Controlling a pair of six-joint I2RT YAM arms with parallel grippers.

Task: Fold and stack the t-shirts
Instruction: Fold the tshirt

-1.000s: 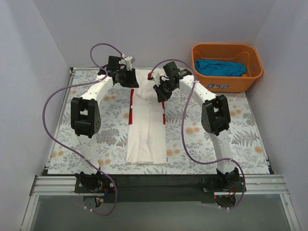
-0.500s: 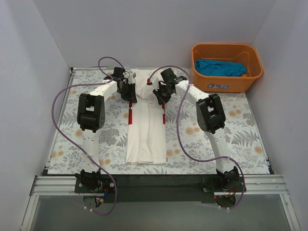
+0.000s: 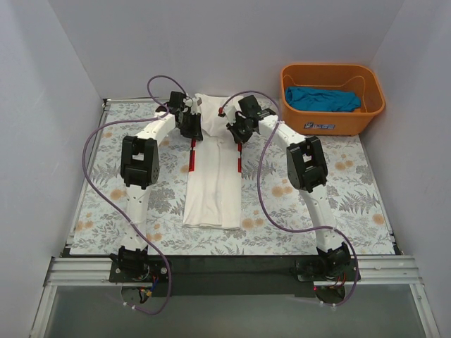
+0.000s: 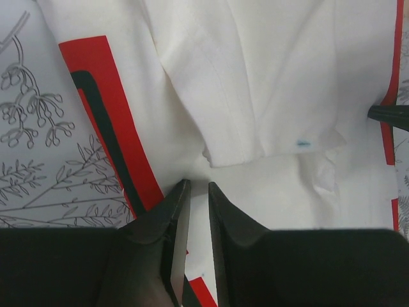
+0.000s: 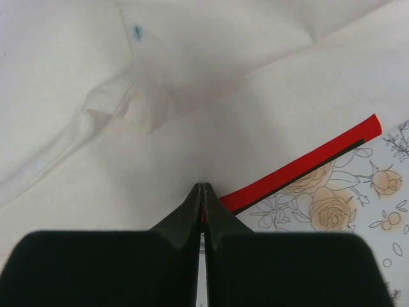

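Up at twelve o'clock on the table [image 3: 106, 190], left gripper [image 4: 197, 187] and right gripper [image 5: 202, 187] both clench the white t-shirt [image 3: 213, 184].

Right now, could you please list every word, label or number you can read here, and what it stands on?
No text can be read.
A white sticker on the front of the orange basket: dark print, too small to read.
A blue mark on the white t-shirt: too small to tell if it is text.

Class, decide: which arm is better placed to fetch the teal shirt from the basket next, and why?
Probably right: the basket holding the teal shirt sits on its side, nearer the right pincer than the left pincer.
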